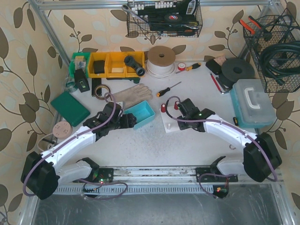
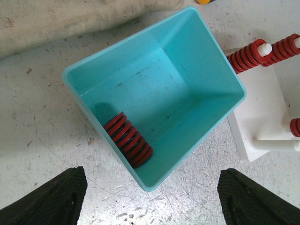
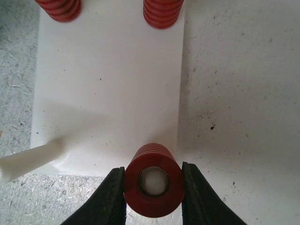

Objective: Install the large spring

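My right gripper (image 3: 153, 197) is shut on a large red spring (image 3: 153, 185), which stands on end at the near edge of the white peg base (image 3: 108, 93); a white peg shows through its bore. Two more red springs (image 3: 163, 11) stand at the base's far edge, and a bare white peg (image 3: 28, 161) stands at the left. My left gripper (image 2: 150, 201) is open and empty, just in front of a teal bin (image 2: 187, 33) that holds one red spring (image 2: 128, 139) lying on its side. In the top view the right gripper (image 1: 183, 108) is over the base (image 1: 169, 124) and the left gripper (image 1: 123, 119) is by the bin (image 1: 143, 115).
A work glove (image 1: 131, 93) and a screwdriver (image 1: 168, 89) lie behind the bin. Yellow bins (image 1: 115, 63), a tape roll (image 1: 161, 60), a green box (image 1: 70, 108) and a clear-lidded blue plastic case (image 1: 253, 101) ring the work area.
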